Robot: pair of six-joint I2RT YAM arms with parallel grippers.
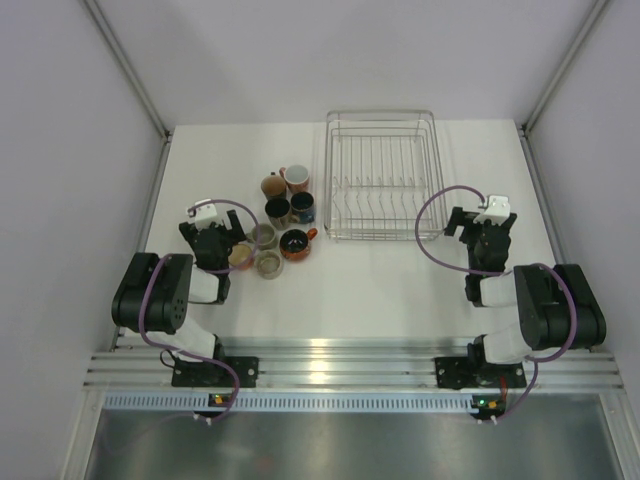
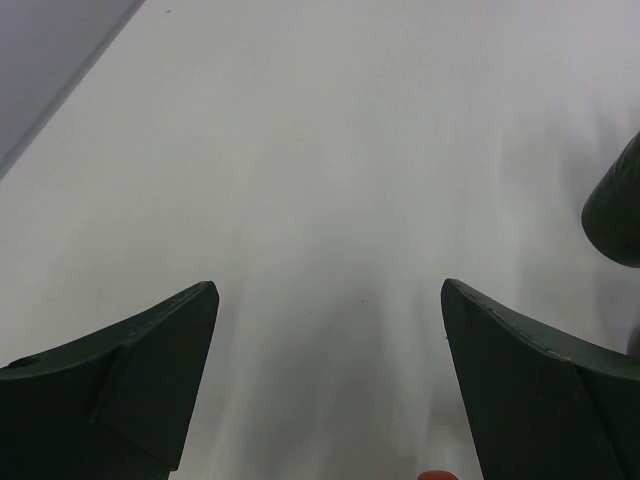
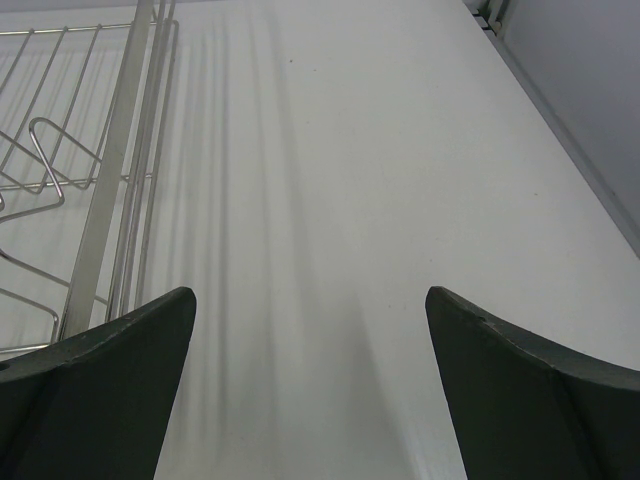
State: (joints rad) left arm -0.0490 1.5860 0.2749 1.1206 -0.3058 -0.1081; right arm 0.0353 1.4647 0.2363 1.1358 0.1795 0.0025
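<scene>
My left gripper (image 1: 222, 216) stands open over bare white table at the left, empty, with the cluster of cups just to its right. In the left wrist view the gripper (image 2: 330, 290) has its jaws wide apart, and a dark cup (image 2: 615, 210) shows at the right edge. The nearest cups are a tan one (image 1: 240, 256) and a grey one (image 1: 264, 235). My right gripper (image 1: 482, 224) is open and empty, just right of the wire dish rack (image 1: 380, 175). From the right wrist, that gripper (image 3: 310, 295) is over bare table with the rack's wire side (image 3: 100, 200) to its left.
Several cups stand left of the rack: a brown mug (image 1: 272, 186), a pink mug (image 1: 296, 178), a black mug (image 1: 277, 210), a dark blue mug (image 1: 302, 207), an orange cup (image 1: 295, 244) and a beige cup (image 1: 270, 264). White walls enclose the table.
</scene>
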